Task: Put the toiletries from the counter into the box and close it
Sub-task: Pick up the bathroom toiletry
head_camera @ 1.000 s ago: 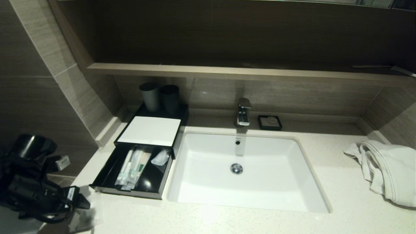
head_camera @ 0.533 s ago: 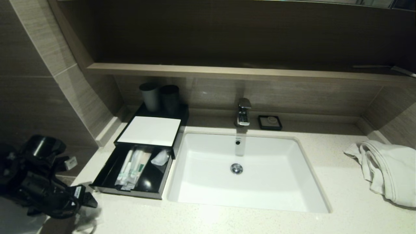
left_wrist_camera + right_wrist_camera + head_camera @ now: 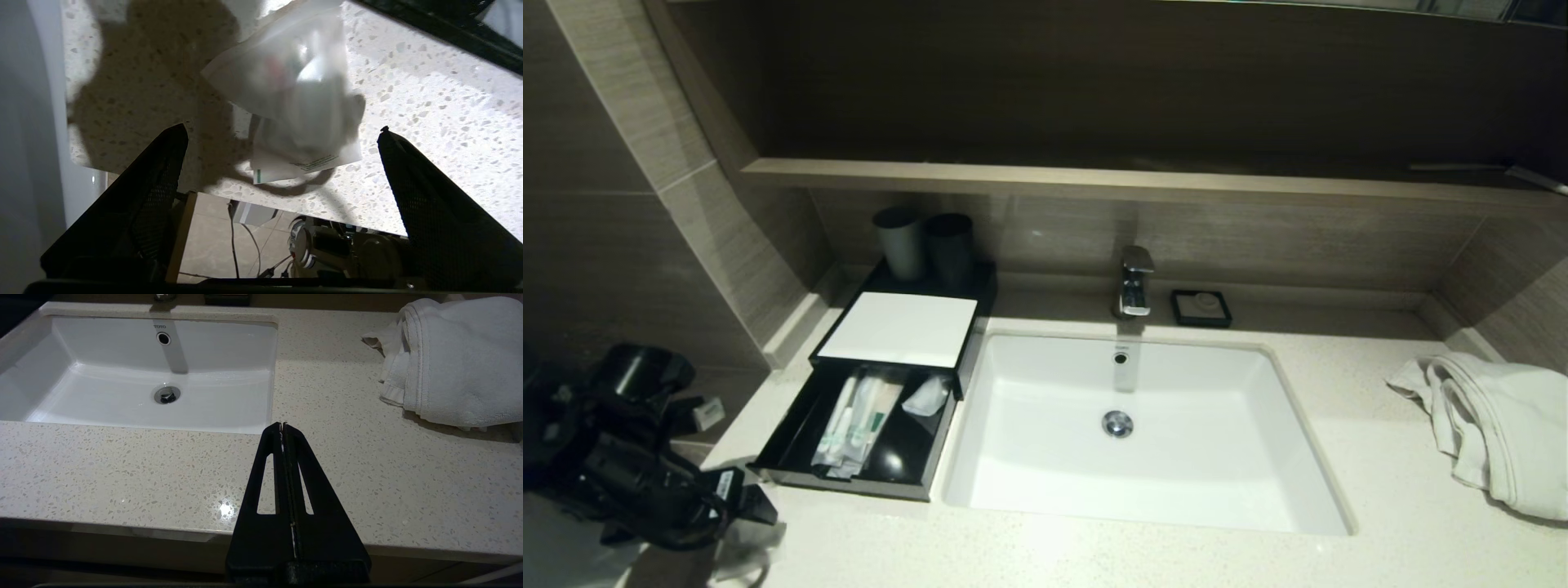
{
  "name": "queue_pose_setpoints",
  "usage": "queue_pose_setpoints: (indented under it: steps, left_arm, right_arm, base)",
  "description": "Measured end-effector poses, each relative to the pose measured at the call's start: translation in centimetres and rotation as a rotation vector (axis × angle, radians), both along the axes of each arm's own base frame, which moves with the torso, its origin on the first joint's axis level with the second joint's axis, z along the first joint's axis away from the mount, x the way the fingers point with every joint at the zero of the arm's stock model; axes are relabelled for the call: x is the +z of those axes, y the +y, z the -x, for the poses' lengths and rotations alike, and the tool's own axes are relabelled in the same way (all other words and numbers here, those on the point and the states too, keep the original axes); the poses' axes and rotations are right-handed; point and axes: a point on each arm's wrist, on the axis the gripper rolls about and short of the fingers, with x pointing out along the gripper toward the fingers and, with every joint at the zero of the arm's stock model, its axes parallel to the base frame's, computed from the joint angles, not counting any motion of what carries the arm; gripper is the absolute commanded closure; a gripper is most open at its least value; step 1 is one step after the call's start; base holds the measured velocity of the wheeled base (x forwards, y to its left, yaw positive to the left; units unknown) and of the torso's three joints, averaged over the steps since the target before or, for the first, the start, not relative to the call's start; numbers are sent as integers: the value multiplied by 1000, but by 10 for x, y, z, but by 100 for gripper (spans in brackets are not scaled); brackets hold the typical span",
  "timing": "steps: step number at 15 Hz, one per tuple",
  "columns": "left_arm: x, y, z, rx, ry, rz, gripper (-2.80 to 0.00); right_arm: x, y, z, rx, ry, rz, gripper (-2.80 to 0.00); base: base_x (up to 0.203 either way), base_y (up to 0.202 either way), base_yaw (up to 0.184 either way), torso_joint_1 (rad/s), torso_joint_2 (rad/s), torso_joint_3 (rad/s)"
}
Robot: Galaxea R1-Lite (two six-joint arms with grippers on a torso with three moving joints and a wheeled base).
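One clear packet (image 3: 292, 110) with pale contents lies flat on the speckled tabletop (image 3: 429, 106) near its front left corner, close to the edge and just in front of the box's pulled-out drawer (image 3: 854, 433) — it looks like the last toiletry not yet put away. It lies loose and untouched, and this is probably why the left gripper (image 3: 282, 134) hovers right over it with its fingers spread wide, one on each side of the packet and neither touching it: the gap is ready to close around the thin plastic. In the drawer the slim sachets (image 3: 854, 425) of white sticks and a small white packet (image 3: 925, 396) already lie, and the drawer is open so that the remaining one can be dropped in from above before it is pushed shut under the white top panel (image 3: 900, 328). The right gripper (image 3: 282, 428) has no part in this — it rests with fingers closed together, empty, above the tabletop's front edge between the sink (image 3: 135, 400) and the white towel (image 3: 453, 363).
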Motion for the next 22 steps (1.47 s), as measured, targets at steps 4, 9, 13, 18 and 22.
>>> queue_pose_setpoints:
  steps: [4,9,13,18,22]
  left_arm:
    - [0,0,-2,-4,-26,7,-280]
    - [-4,0,-4,-4,-17,6,-280]
    - [-6,1,-6,-4,-14,8,-280]
    - [-7,1,-5,-4,-10,11,-280]
    - [-8,1,-7,-5,-8,12,-280]
  right_arm:
    - [0,0,0,0,0,0,0]
    - [0,0,0,0,0,0,0]
    - [0,0,0,0,0,0,0]
    - [0,0,0,0,0,0,0]
    - [0,0,0,0,0,0,0]
  base:
    - [0,0,0,0,0,0]
    - [0,0,0,0,0,0]
    - [0,0,0,0,0,0]
    - [0,0,0,0,0,0]
    - [0,0,0,0,0,0]
